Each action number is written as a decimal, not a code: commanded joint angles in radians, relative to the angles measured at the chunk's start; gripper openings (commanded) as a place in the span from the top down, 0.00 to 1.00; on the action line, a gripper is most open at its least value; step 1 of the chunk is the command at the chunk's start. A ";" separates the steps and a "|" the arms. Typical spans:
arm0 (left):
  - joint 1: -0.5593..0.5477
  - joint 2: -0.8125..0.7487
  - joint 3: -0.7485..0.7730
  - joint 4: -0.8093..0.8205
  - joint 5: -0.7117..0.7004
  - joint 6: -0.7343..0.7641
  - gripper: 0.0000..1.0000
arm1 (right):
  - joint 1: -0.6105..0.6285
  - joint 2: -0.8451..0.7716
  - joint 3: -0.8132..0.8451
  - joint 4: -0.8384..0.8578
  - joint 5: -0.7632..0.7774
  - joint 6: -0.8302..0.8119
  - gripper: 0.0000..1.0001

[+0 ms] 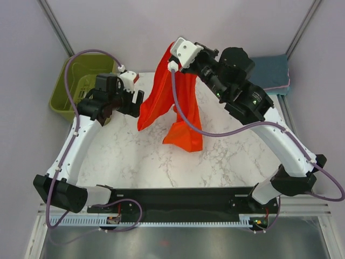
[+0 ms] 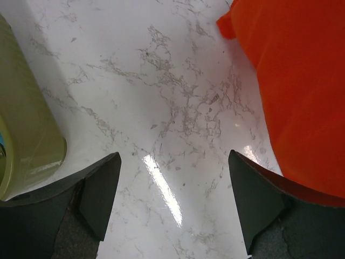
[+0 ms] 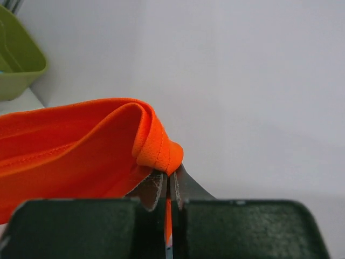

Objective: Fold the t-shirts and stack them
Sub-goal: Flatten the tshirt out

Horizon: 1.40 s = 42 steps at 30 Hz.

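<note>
The bright orange-red t-shirt (image 1: 175,105) hangs in the air over the marble table, its lower end bunched on the top. My right gripper (image 1: 173,56) is shut on its hemmed edge (image 3: 156,145) and holds it high at the back. My left gripper (image 1: 137,102) is open and empty, well above the table just left of the hanging cloth, which fills the right side of the left wrist view (image 2: 302,81). A folded stack with a dark slate-blue t-shirt (image 1: 269,71) on top and a pink edge beneath lies at the back right.
The olive-green plastic basket (image 1: 75,86) stands at the back left corner, its wall close to my left gripper (image 2: 27,135). Grey walls enclose the table (image 1: 135,156). A purple cable loops off each arm.
</note>
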 commanded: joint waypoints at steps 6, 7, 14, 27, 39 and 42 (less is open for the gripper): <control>0.005 0.007 0.097 0.050 -0.046 -0.010 0.10 | 0.010 -0.034 -0.321 -0.146 -0.071 0.148 0.25; 0.005 0.009 0.097 0.048 -0.053 -0.008 0.10 | 0.004 -0.057 -0.406 -0.149 -0.070 0.167 0.26; 0.005 -0.008 0.064 0.007 -0.004 -0.008 0.11 | -0.017 -0.187 -0.689 -0.232 -0.170 0.322 0.26; 0.006 0.000 0.039 0.001 -0.059 0.004 0.10 | 0.050 -0.018 -0.852 -0.158 -0.878 0.620 0.35; 0.058 -0.037 0.057 0.011 -0.131 -0.005 0.10 | 0.205 0.303 -0.840 -0.088 -0.685 0.382 0.38; 0.063 -0.037 0.067 0.010 -0.125 -0.014 0.09 | 0.225 0.335 -0.867 -0.039 -0.592 0.389 0.37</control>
